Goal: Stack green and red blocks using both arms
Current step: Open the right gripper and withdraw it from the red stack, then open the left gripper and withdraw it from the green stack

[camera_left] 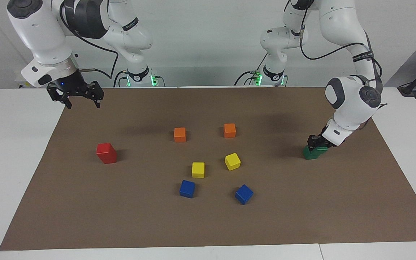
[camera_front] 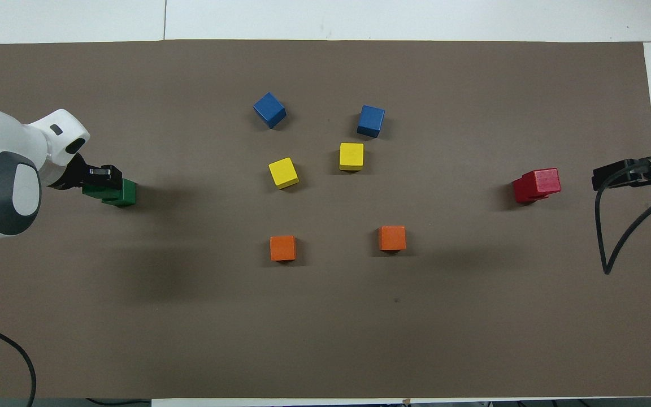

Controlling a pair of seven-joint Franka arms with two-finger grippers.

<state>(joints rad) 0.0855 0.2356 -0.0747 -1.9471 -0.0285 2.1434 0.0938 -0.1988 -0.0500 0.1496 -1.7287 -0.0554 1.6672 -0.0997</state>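
Black-fingered, the left gripper (camera_left: pixel 316 142) is clamped on the top green block (camera_left: pixel 315 151) of a two-high green stack at the left arm's end of the brown mat (camera_left: pixel 208 224). Its next move, I judge, is to let go and lift straight up without nudging the stack. Jaws wide and empty, the right gripper (camera_left: pixel 82 100) hangs high, clear of the two-high red stack (camera_left: pixel 106 153). Between the stacks lie two orange cubes (camera_left: pixel 180 134), two yellow cubes (camera_left: pixel 198 169) and two blue cubes (camera_left: pixel 187 189), each single.

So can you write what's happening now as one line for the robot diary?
left gripper: shut on top green block of green stack | right gripper: open, raised, holding nothing | red stack: two blocks, standing free
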